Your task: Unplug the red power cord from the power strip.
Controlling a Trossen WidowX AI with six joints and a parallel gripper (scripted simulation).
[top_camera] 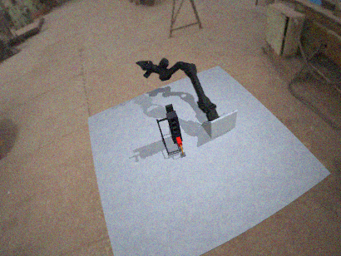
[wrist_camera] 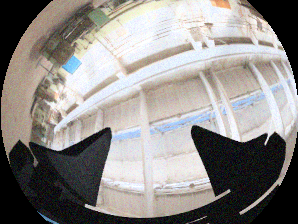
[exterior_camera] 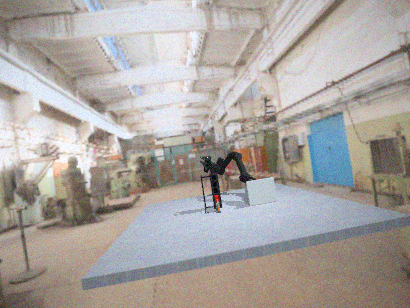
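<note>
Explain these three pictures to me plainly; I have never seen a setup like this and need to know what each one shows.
The black jointed thing is a robot arm mounted behind a pale block on a grey platform in a factory hall. Its claw is raised in the air, wide open and holding nothing.

The first picture looks down from above. The second looks across the hall from the side, far away. The third is a fisheye camera on the arm's wrist: the two dark shapes are the claw's fingers, with only the ceiling between them.

On the platform, a black power strip stands against a thin frame. The red plug sits at the strip's lower end, seemingly not yet pulled out, well below the claw.
</note>
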